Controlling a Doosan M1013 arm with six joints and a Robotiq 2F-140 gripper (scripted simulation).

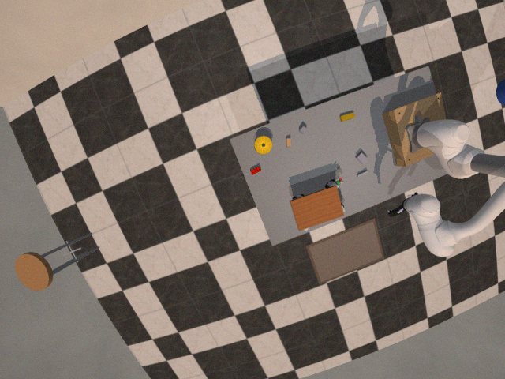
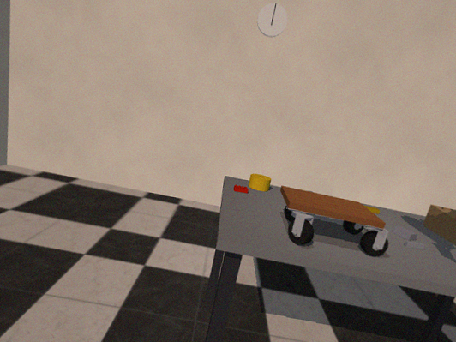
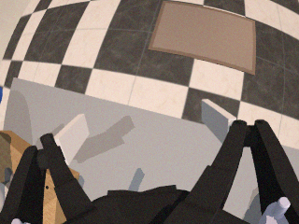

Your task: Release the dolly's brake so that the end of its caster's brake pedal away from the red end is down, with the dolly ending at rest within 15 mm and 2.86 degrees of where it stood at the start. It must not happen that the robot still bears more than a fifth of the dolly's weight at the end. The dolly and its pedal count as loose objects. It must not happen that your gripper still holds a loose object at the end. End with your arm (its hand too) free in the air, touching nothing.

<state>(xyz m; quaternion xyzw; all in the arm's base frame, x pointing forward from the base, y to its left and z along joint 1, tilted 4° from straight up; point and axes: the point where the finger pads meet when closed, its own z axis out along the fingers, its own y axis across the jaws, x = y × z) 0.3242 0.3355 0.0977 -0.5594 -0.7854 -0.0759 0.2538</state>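
Note:
The dolly has an orange wooden deck on four black casters and stands on the grey table near its front edge. It also shows in the exterior view. Its brake pedal shows as a small red and green spot at the dolly's far right caster. I cannot tell which end is down. My gripper hangs off the table's front edge, to the right of the dolly and apart from it. In the wrist view its fingers are spread wide with nothing between them.
A wooden box sits at the table's right end under the arm. A yellow cylinder, a red brick, a yellow block and small grey pieces lie on the table. A brown mat lies on the floor.

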